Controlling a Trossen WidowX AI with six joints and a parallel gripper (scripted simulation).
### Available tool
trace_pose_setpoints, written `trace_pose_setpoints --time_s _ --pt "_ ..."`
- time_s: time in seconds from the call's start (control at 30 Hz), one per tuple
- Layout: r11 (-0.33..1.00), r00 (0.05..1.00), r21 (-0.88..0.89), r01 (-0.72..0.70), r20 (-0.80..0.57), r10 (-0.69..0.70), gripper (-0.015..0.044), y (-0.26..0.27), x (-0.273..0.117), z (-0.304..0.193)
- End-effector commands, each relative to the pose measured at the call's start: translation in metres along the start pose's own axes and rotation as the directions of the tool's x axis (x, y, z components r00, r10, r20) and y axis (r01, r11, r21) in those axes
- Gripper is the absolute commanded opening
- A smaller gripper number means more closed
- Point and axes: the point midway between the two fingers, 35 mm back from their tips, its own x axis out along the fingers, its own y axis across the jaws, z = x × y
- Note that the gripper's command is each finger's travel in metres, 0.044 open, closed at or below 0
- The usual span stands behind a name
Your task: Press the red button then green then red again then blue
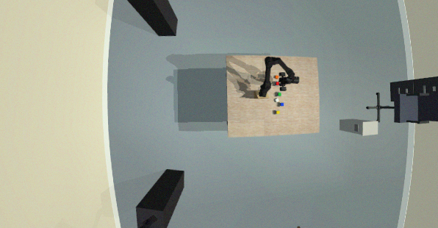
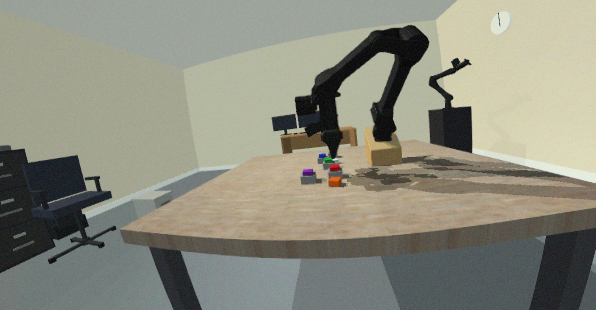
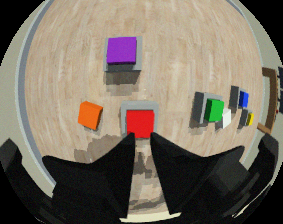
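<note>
Wrist view: the gripper (image 3: 141, 145) points down with its fingers drawn nearly together, nothing between them, tips just at the near edge of the red button (image 3: 140, 123). Contact cannot be confirmed. An orange block (image 3: 89, 113) lies at nine o'clock of the red button, apart from it. A purple button (image 3: 121, 50) sits at twelve o'clock, well apart. The green button (image 3: 214, 110) is at three o'clock, with the blue button (image 3: 244, 98) beyond it. In the exterior view the arm (image 2: 370, 69) arches from its base over the table (image 2: 280, 219), the gripper poised above the red button.
</note>
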Motion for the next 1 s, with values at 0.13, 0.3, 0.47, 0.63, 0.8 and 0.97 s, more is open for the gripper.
trace_pose_setpoints --time_s 0.13,0.3,0.47,0.63,0.8,0.97 --pt "1.0 1.0 0.005 -0.005 -0.002 0.005 0.002 0.0 0.002 -0.001" --pt "1.0 1.0 0.005 -0.005 -0.002 0.005 0.002 0.0 0.006 -0.001" --pt "1.0 1.0 0.005 -0.004 -0.002 0.004 0.002 0.0 0.014 -0.001" --pt "1.0 1.0 0.005 -0.005 -0.002 0.005 0.002 0.0 0.022 -0.001" --pt "1.0 1.0 0.005 -0.006 -0.002 0.006 0.002 0.0 0.029 -0.001" --pt "1.0 1.0 0.005 -0.007 -0.002 0.007 0.002 0.001 0.035 -0.002"
